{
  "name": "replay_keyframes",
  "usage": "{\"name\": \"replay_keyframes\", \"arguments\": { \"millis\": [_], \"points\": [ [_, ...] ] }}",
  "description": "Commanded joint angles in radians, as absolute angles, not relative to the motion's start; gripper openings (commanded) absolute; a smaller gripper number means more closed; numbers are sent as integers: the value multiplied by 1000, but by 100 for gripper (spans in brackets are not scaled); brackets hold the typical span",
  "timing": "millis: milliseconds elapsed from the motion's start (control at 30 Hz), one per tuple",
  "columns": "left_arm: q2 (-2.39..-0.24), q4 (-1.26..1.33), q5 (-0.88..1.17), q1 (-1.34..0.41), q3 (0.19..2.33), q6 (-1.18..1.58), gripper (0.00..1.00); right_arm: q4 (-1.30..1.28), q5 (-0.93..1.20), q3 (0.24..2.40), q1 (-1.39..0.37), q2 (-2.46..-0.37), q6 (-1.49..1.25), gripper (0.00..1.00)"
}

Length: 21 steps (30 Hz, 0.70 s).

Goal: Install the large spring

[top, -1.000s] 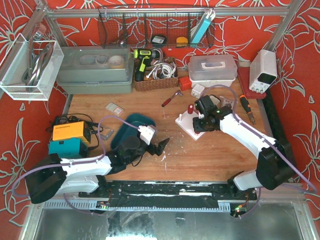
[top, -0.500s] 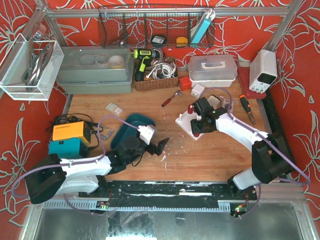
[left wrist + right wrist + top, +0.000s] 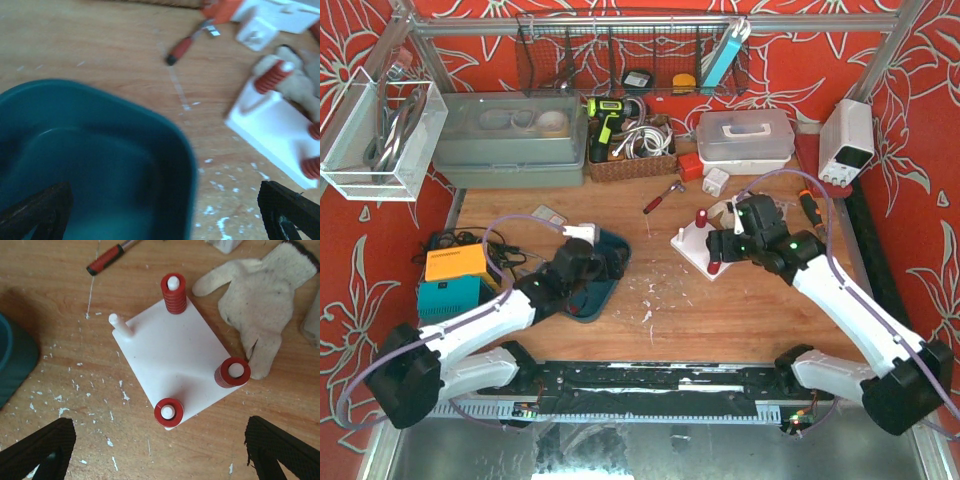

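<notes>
Hovering over the plate [image 3: 170, 350], the right gripper [image 3: 157, 432] has its fingers spread wide with nothing between them. The left gripper [image 3: 164, 192] is spread too and empty, over the tray [image 3: 170, 135] at the left. We judge the large spring [image 3: 232, 372] to be the widest red coil. It sits on the peg at the plate's right corner, with the peg's white tip showing through its top. Two slimmer springs [image 3: 173, 292] stand on the far and near corners, and the left peg [image 3: 120, 326] is bare.

What could go wrong: the plate seems to lie loose on the table. A finger catching a coil as the arm moves off could drag the plate or pull the spring off its peg. The glove [image 3: 260, 295] lies just beside the large spring, and snagging it could shift both. We cannot tell whether the coil is pressed fully down.

Only the right wrist view shows all four pegs from above; in the top view the arm hides much of the plate. Only the top view shows both arms, well apart. The left wrist view is blurred, yet gives the springs side-on.
</notes>
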<state>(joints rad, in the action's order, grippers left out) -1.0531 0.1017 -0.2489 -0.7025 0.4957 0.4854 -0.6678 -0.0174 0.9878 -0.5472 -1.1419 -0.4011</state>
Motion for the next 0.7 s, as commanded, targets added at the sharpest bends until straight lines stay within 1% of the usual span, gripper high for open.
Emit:
{"name": "replay_keyframes", "arguments": {
  "millis": [0, 67, 167, 233, 300, 367, 500, 567, 667],
  "points": [
    [-1033, -245, -89, -579, 562, 611, 100, -606, -5, 927, -544, -1077, -391, 94],
    [-1001, -289, -83, -567, 586, 594, 97, -587, -2, 923, -543, -1068, -384, 94],
    [-905, -297, -87, -566, 583, 597, 84, -579, 41, 922, -544, -1061, -376, 94],
    [-868, -307, -93, -565, 574, 641, 79, -575, 68, 911, -544, -1048, -378, 94],
    [-839, -293, -31, -565, 561, 670, 78, -588, 76, 911, -544, -1023, -379, 94],
    [-820, -271, 24, -565, 546, 707, 80, -591, 71, 899, -545, -995, -368, 95],
    [-841, -325, -44, -565, 561, 785, 80, -610, 44, 874, -543, -948, -351, 96],
    [-871, -368, -75, -565, 585, 792, 79, -609, 75, 860, -543, -926, -344, 96],
    [-902, -413, -111, -565, 595, 778, 76, -573, 91, 825, -544, -902, -351, 96]
  ]
}}
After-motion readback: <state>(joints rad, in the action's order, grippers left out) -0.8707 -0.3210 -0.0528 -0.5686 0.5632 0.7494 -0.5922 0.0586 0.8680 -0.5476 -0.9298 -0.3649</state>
